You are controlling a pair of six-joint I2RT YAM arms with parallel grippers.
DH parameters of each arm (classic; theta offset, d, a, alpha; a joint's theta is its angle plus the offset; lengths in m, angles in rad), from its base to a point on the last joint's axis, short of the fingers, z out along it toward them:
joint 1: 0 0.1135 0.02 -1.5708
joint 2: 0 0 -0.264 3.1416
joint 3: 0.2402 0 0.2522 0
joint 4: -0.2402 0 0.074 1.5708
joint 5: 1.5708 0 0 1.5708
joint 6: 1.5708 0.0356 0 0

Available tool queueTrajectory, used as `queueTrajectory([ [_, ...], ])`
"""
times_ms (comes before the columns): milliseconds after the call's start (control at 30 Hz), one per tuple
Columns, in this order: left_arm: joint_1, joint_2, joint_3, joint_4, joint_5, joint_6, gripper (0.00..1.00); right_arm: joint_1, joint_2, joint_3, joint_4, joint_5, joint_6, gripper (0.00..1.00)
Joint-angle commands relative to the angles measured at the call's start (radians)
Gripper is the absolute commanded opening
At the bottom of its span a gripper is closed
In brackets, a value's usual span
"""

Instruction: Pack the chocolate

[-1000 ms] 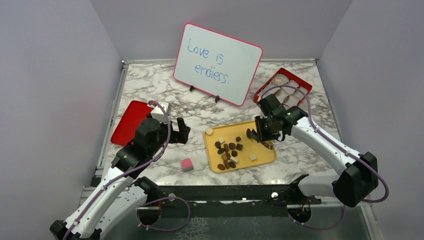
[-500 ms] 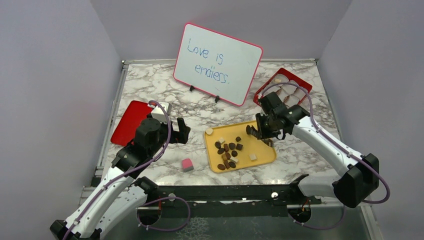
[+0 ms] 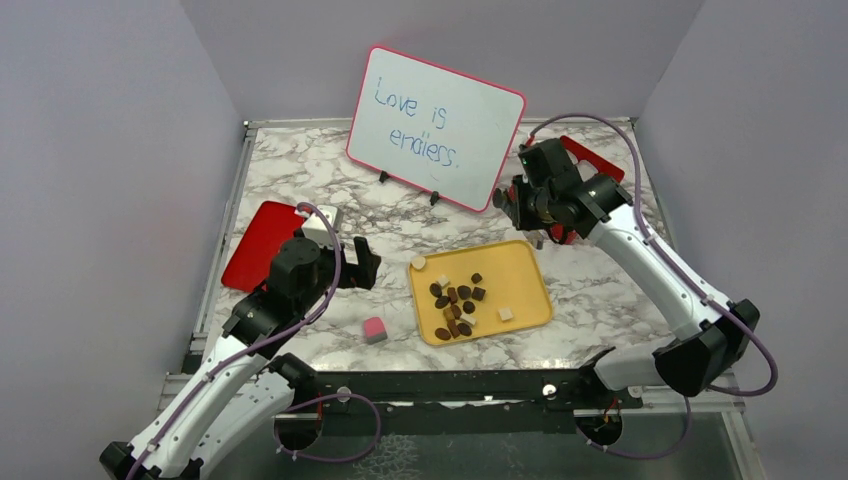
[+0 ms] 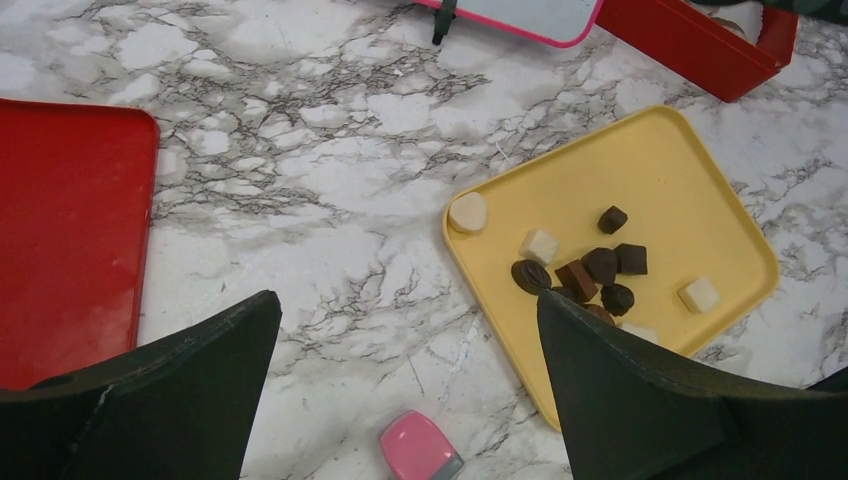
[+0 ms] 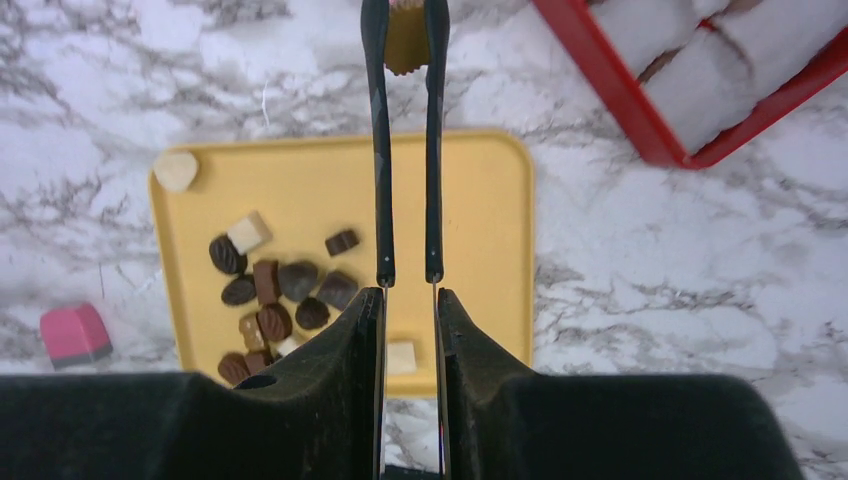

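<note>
My right hand (image 5: 408,300) is clamped on thin tongs (image 5: 381,150), and their tips pinch a tan piece (image 5: 405,40) well ahead of the hand. The rest of the chocolate (image 5: 285,290) lies on the yellow tray (image 5: 480,200) beneath that hand, mostly to its left. My left hand (image 4: 405,300) is spread wide above the table (image 4: 300,150).

Both arms are built alike. The left arm (image 3: 215,375) and the right arm (image 3: 650,270) have smooth white link shells joined by bulky black joint housings. A thin purple cable (image 3: 586,116) loops along each arm. The left gripper (image 3: 366,262) has matte black, wedge-shaped fingers (image 4: 170,400), and the right gripper (image 5: 410,292) is black too.
</note>
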Motion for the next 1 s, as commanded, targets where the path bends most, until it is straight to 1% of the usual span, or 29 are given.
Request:
queueTrajectory([
  [0, 0.007, -0.015, -0.005, 0.018, 0.034, 0.000, 0.99, -0.014, 0.097, 0.144, -0.034, 0.159, -0.028, 0.26],
  [267, 0.006, -0.015, -0.004, 0.020, 0.060, 0.003, 0.99, -0.165, 0.239, 0.269, -0.007, 0.181, -0.071, 0.26],
  [567, 0.006, -0.023, -0.008, 0.024, 0.066, 0.002, 0.99, -0.315, 0.328, 0.275, 0.065, 0.184, -0.106, 0.25],
  [867, 0.006, -0.022, -0.008, 0.026, 0.067, 0.003, 0.99, -0.404, 0.425, 0.322, 0.117, 0.204, -0.132, 0.25],
  [967, 0.006, -0.021, -0.009, 0.026, 0.065, 0.003, 0.99, -0.435, 0.459, 0.337, 0.132, 0.185, -0.135, 0.25],
])
